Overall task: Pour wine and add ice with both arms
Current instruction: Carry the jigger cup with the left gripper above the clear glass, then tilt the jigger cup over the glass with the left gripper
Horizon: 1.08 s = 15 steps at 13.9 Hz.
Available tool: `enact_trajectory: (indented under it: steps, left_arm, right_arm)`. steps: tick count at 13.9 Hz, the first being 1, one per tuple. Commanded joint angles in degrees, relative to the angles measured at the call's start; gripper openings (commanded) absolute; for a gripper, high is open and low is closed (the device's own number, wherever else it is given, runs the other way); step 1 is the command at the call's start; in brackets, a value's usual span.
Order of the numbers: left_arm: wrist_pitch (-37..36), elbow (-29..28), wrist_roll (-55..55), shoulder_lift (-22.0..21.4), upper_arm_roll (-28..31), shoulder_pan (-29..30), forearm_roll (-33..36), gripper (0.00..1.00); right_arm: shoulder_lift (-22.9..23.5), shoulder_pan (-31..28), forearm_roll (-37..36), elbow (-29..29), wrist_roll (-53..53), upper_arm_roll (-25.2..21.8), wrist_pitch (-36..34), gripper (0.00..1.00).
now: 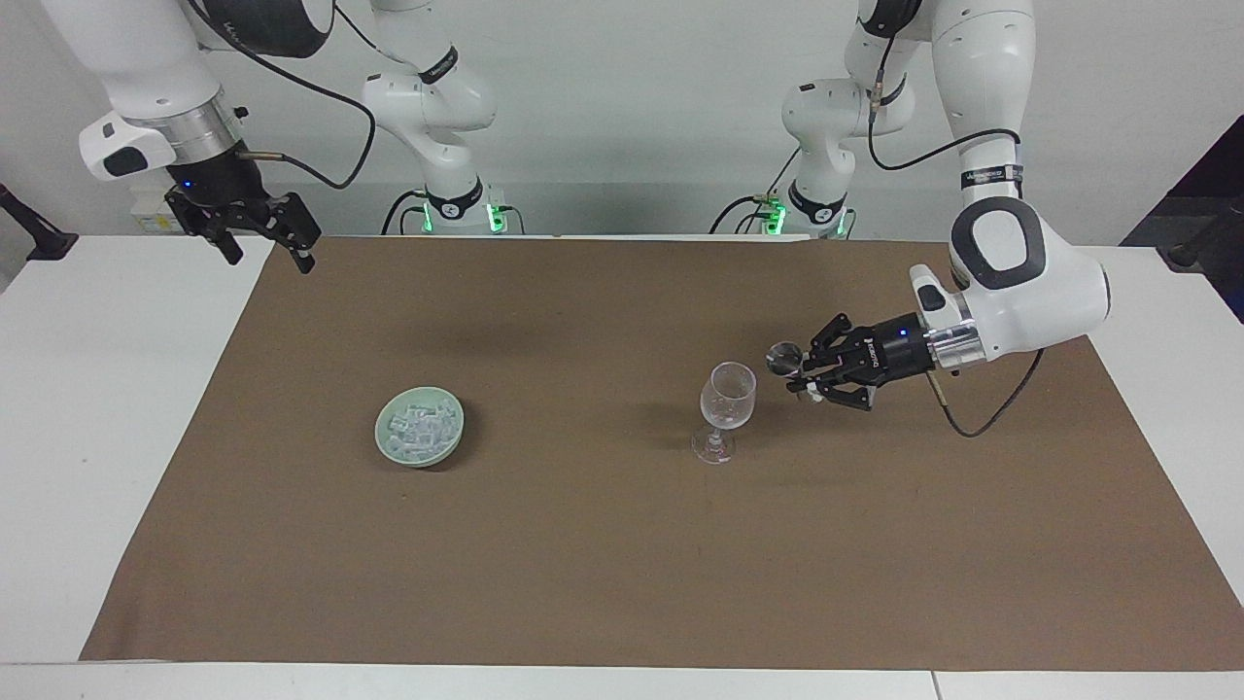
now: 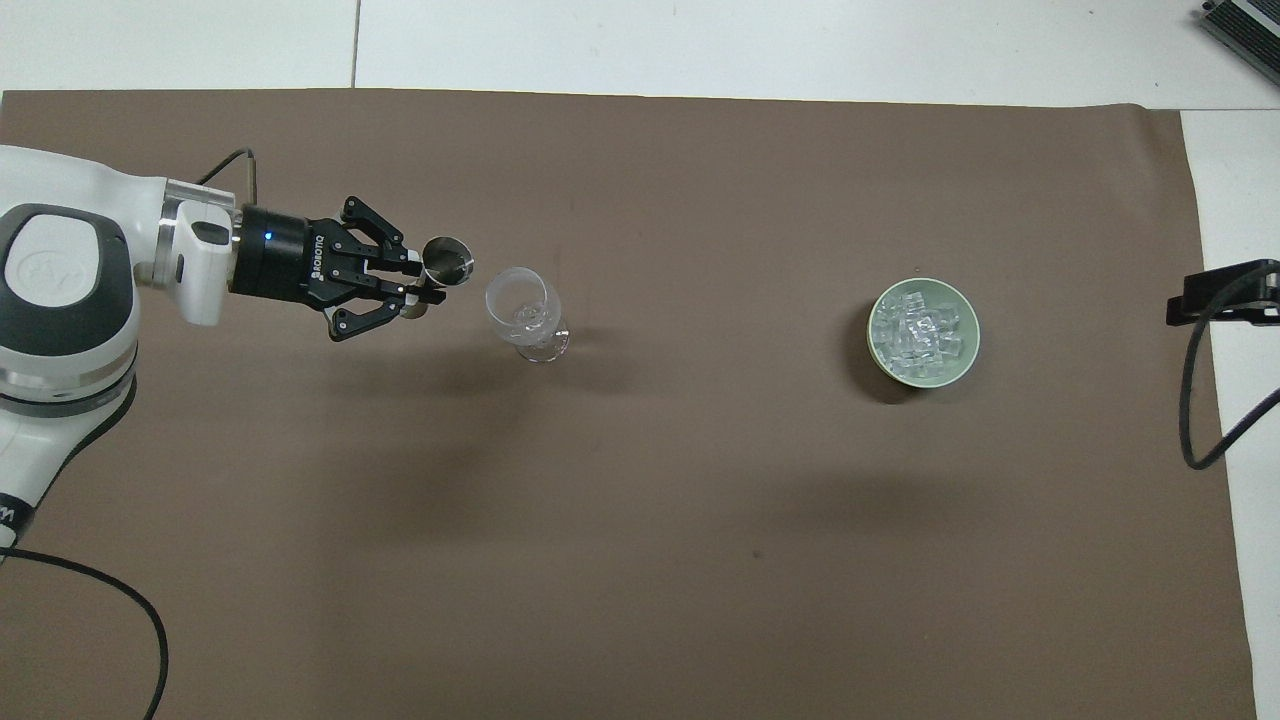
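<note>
A clear stemmed glass (image 1: 727,408) (image 2: 524,312) stands upright on the brown mat. My left gripper (image 1: 803,375) (image 2: 428,284) is shut on a small steel measuring cup (image 1: 783,360) (image 2: 446,262) and holds it in the air, tilted toward the glass, close beside its rim on the left arm's side. The ice (image 1: 420,427) (image 2: 916,331) is a heap of clear cubes in a pale green bowl (image 1: 389,444) (image 2: 962,368) toward the right arm's end. My right gripper (image 1: 264,238) waits, raised near the middle of the mat's edge on its own side, and looks open and empty; only part of it (image 2: 1222,297) shows in the overhead view.
The brown mat (image 1: 583,544) (image 2: 640,560) covers most of the white table (image 1: 87,389). A black cable (image 1: 982,413) hangs from the left wrist over the mat.
</note>
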Motion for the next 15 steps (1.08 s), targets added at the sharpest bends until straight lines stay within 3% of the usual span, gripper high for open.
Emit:
enact_trajectory:
  steps: [1,11,15]
  left_arm:
    - [1.83,-1.19,-1.87,-1.86,1.15,-1.78,1.36,0.05]
    - [4.28,-1.19,-6.44,-2.74,1.23,-3.98,6.55,0.04]
    - [4.47,-0.14,-13.56,-4.5,1.06,-4.94,13.66,0.04]
  right_arm:
    - [-0.43,-0.8,0.05,-0.74,-1.14,0.53,0.72,1.0]
    - [-0.43,-0.8,0.05,-0.74,-1.14,0.53,0.63,1.0]
    - [-0.43,-0.8,0.05,-0.74,-1.14,0.53,0.72,1.0]
